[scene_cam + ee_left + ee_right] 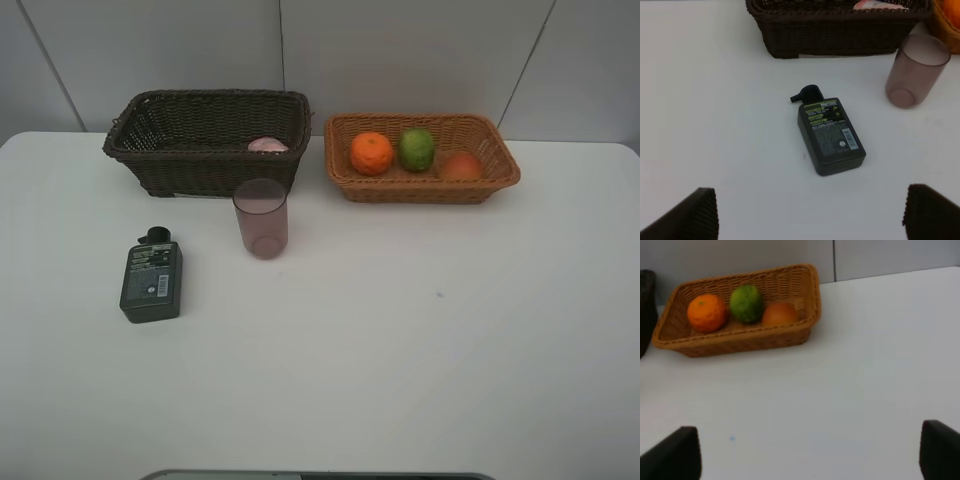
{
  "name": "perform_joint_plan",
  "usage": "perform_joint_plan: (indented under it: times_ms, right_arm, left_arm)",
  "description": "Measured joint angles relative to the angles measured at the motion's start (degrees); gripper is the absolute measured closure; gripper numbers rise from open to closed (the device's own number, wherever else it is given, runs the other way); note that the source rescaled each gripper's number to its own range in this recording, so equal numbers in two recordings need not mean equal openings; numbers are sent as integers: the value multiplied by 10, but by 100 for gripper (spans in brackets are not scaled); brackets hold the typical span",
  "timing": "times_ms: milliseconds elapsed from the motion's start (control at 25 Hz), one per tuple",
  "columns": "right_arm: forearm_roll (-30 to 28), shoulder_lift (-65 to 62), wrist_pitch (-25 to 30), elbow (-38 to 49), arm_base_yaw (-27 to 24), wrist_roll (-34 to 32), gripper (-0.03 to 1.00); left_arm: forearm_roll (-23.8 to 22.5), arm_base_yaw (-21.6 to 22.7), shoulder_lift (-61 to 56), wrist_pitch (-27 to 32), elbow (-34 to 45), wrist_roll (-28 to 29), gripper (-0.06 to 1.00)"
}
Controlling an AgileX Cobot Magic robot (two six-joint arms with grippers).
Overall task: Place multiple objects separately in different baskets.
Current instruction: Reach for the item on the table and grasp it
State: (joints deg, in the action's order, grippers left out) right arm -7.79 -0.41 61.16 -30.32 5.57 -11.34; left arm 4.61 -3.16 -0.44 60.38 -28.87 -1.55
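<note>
On the left of the white table (pixel 400 350), the dark green flask (pixel 151 282) lies flat with its label up and its black cap end pointing toward the baskets. It is well clear of both of them. The left wrist view looks down on this flask (pixel 830 132). The left gripper (pixel 811 200) is spread wide with nothing between its two dark fingers (pixel 695 215), and it hangs over bare table on the near side of the flask without touching it.

Behind the flask and a little to the right stands the deep, dark brown wicker basket (pixel 200 165). The pink bottle (pixel 267 145) lies inside it toward its right end, with only a pale pink part showing over the rim. The translucent pink cup (pixel 261 218) stands upright on the table, mouth up, in front of that basket's right front corner. It is near the basket and to the right of the flask.

Further right, just beside the dark basket, sits the shallower orange-tan wicker basket (pixel 420 192). It holds three fruits in a row: the orange (pixel 371 153), then the green lime (pixel 417 149) close beside it, then the reddish peach (pixel 461 165).

The right gripper (pixel 807 450) is also wide open and empty. It hangs over bare table, well apart from the tan basket.
</note>
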Motion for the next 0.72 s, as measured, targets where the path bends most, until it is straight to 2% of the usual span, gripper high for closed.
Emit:
perform_joint_plan:
  times_ms: [160, 720]
  right_arm:
    - [-1, 0, 0, 0, -28, 0, 2]
    - [-1, 0, 0, 0, -32, 0, 2]
  left_arm:
    - [0, 0, 0, 0, 0, 0, -1]
    - [0, 0, 0, 0, 0, 0, -1]
